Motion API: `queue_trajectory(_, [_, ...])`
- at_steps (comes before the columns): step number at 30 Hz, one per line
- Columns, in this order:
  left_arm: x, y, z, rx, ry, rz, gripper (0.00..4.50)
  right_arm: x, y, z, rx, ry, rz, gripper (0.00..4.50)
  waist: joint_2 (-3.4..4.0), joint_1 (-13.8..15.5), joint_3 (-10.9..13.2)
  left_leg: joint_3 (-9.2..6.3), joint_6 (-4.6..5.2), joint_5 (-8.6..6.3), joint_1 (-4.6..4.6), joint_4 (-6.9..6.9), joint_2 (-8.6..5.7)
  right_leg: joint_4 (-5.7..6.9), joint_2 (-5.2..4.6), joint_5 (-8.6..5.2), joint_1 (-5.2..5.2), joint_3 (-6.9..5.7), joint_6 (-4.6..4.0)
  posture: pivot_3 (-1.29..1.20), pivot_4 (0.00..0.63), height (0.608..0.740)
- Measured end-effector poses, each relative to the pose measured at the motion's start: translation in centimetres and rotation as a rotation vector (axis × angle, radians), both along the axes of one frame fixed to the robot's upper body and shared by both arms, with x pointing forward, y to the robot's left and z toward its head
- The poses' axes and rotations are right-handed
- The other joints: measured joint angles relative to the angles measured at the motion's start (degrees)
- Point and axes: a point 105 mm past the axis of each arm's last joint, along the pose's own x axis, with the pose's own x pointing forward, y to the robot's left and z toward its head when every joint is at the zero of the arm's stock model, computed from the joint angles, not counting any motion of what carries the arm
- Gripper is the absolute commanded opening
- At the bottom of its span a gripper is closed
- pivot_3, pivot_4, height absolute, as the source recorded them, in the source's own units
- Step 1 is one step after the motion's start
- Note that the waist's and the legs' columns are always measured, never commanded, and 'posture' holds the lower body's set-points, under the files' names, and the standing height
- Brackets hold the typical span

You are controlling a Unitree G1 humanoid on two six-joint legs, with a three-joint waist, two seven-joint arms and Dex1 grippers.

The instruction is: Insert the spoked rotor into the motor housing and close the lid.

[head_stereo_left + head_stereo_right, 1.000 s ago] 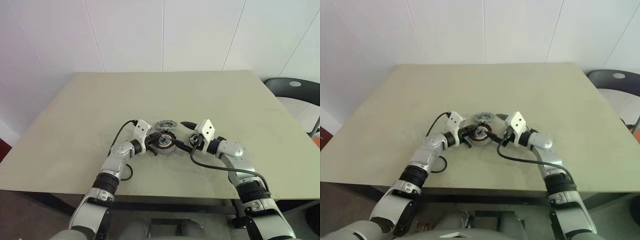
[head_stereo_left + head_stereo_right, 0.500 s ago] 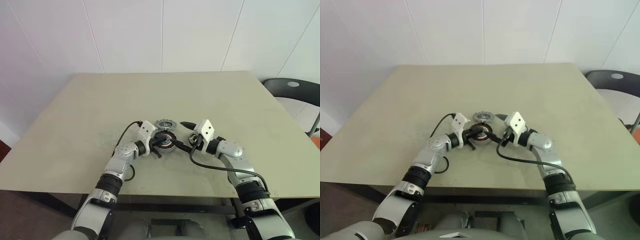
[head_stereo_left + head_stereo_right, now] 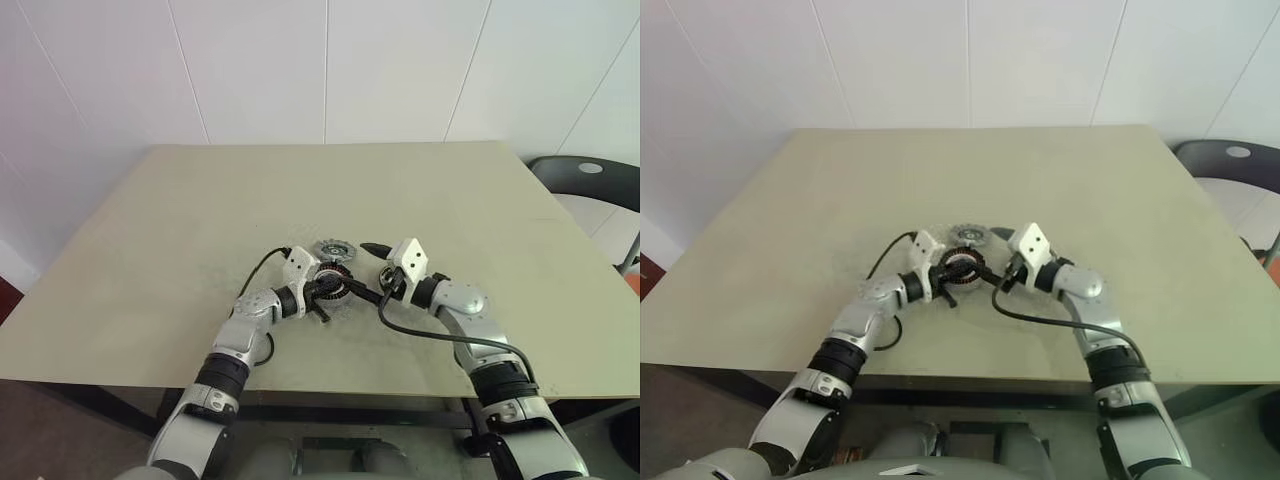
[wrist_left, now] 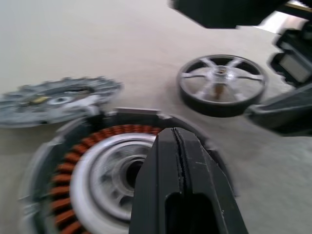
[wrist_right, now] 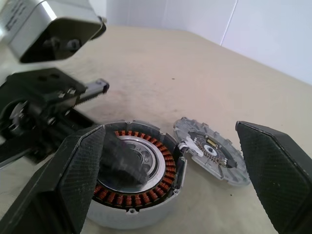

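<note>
The left jaws [image 4: 179, 161] are pressed together, the two smooth black fingers meeting along a thin seam with nothing between them. Their tips lie over the motor housing [image 5: 134, 175], above its pale, shiny centre hub. The housing is a low round part with a silver rim; inside the rim runs a ring of copper-brown windings, ribbed like small coils, around the hub.

The right jaws [image 5: 170, 190] are spread wide and hold nothing. Their fingers [image 5: 61, 183] are black with a fine woven texture, and they stand to either side of the housing without touching it.

The spoked rotor [image 4: 222, 84] lies flat on the surface just to the right of the housing, near the right jaws. It is a small round wheel with pale grey metal spokes, a bright hub and a dark rim, and it sits apart from the housing.

On the far side of the housing, close against its rim, lies the lid [image 5: 212, 157], a flat grey metal disc with a notched, toothed edge and a darker ring at its middle.

All three parts rest on the surface [image 3: 180, 220], a plain matt beige top.
</note>
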Motion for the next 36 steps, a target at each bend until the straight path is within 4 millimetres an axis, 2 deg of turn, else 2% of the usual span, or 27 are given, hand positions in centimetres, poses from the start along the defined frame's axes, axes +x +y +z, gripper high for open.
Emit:
queue_trajectory(3, [0.0, 0.1, -0.1, 0.037, 0.004, -0.004, 0.04, 0.0, 0.0, 0.0, 0.0, 0.0, -0.001, 4.5, 0.0, -0.1, 0.0, 0.0, 0.0, 0.0, 0.03, 0.0, 0.0, 0.0, 0.0, 0.0, 0.02, 0.01, 0.0, 0.0, 0.0, 0.74])
queue_trajectory(7, [1.3, 0.4, 0.0, 0.057, -0.015, 0.08, 0.04, 0.0, 0.0, 0.0, 0.001, -0.001, -0.001, 4.5, -0.01, -0.2, 0.0, 0.03, -0.01, 0.0, 0.07, 0.07, 0.04, 0.05, 0.01, -0.1, 0.04, 0.02, 0.14, 0.0, 0.0, 0.74])
queue_trajectory(10, [2.7, 2.1, 0.0, 0.049, -0.014, 0.202, 0.04, 0.0, 0.0, 0.0, 0.0, -0.002, -0.001, 4.5, -0.01, -0.8, 0.0, 0.07, -0.01, 0.01, 0.07, 0.06, 0.15, 0.07, 0.03, -0.07, 0.0, -0.04, 0.14, 0.0, 0.0, 0.74])
queue_trajectory(13, [3.1, 2.8, 0.1, 0.056, -0.019, 0.236, 0.04, 0.0, 0.0, 0.0, 0.0, -0.003, -0.003, 4.5, -0.01, -1.4, 0.0, 0.09, -0.02, 0.01, 0.04, 0.02, 0.14, 0.03, 0.03, -0.03, -0.02, -0.04, 0.12, 0.0, 0.0, 0.74])
queue_trajectory(16, [2.6, 2.1, 0.8, -0.002, -0.037, 0.193, 0.04, 0.0, 0.0, 0.0, -0.004, -0.003, -0.006, 4.5, -0.01, -1.4, 0.0, 0.14, -0.01, 0.01, -0.03, 0.01, 0.13, -0.01, 0.01, 0.07, -0.08, -0.02, -0.03, 0.0, 0.0, 0.74])
queue_trajectory(21, [1.2, -0.4, 4.1, -0.188, -0.095, 0.076, 0.04, 0.0, 0.1, -0.1, -0.004, -0.003, -0.005, 4.5, -0.02, -1.4, 0.0, 0.15, -0.01, 0.0, -0.02, 0.02, 0.12, -0.06, -0.01, 0.07, -0.04, -0.02, -0.04, 0.0, 0.0, 0.74])
queue_trajectory(24, [1.5, 0.1, 4.9, -0.227, -0.107, 0.104, 0.04, 0.0, 0.0, -0.2, -0.005, 0.001, -0.007, 4.5, -0.02, -1.7, 0.0, 0.19, -0.01, 0.0, 0.04, 0.0, 0.18, -0.01, 0.05, -0.01, -0.04, 0.0, 0.08, 0.0, 0.0, 0.74])
queue_trajectory(30, [4.0, 5.1, 1.9, 0.03, -0.091, 0.308, 0.04, 0.0, 0.0, -0.2, -0.007, 0.002, -0.008, 4.5, -0.02, -1.5, 0.0, 0.18, -0.01, 0.0, 0.04, 0.01, 0.2, 0.02, 0.08, 0.03, -0.06, 0.01, 0.05, 0.0, 0.0, 0.74])
queue_trajectory(32, [4.1, 5.8, 1.3, 0.065, -0.075, 0.336, 0.04, 0.0, 0.0, -0.2, -0.006, 0.002, -0.007, 4.5, -0.03, -1.2, 0.0, 0.18, 0.0, 0.0, -0.01, 0.02, 0.14, -0.02, 0.01, 0.08, -0.06, 0.0, -0.02, 0.0, 0.0, 0.74])
queue_trajectory(36, [4.1, 5.8, 1.1, 0.068, -0.059, 0.34, 0.04, -0.1, 0.1, -0.3, -0.006, 0.003, -0.005, 4.5, -0.04, -1.3, 0.0, 0.18, 0.01, -0.01, -0.02, 0.01, 0.09, -0.06, -0.03, 0.09, -0.06, 0.01, 0.0, 0.0, 0.0, 0.74])
